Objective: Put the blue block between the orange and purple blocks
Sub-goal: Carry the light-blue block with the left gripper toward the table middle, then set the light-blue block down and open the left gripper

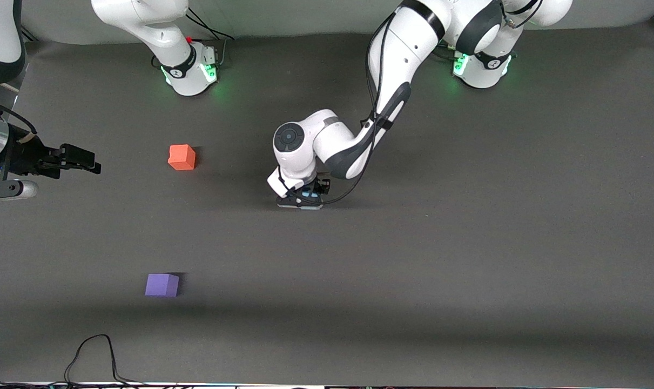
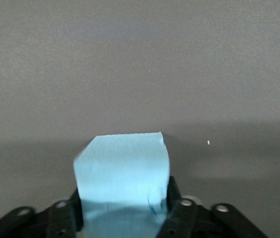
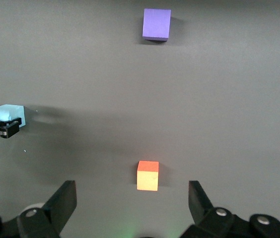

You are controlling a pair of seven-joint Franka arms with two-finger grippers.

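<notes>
The blue block [image 1: 307, 193] [image 2: 122, 168] sits low at the table's middle, and my left gripper [image 1: 304, 198] [image 2: 124, 199] is opening around it, its black fingers [image 2: 175, 204] at two sides. The orange block [image 1: 181, 157] [image 3: 148, 175] lies toward the right arm's end. The purple block [image 1: 162, 284] [image 3: 157, 24] lies nearer the front camera than the orange one, with bare mat between them. The blue block is beside that pair, not between them. My right gripper [image 1: 82, 160] [image 3: 132, 199] hangs open and empty over the right arm's end of the table. In its wrist view the blue block [image 3: 10, 114] shows off to one side.
A dark grey mat [image 1: 467, 243] covers the table. The arms' bases [image 1: 189, 73] [image 1: 480, 67] stand along the edge farthest from the front camera. A black cable [image 1: 92, 351] loops at the edge nearest that camera, toward the right arm's end.
</notes>
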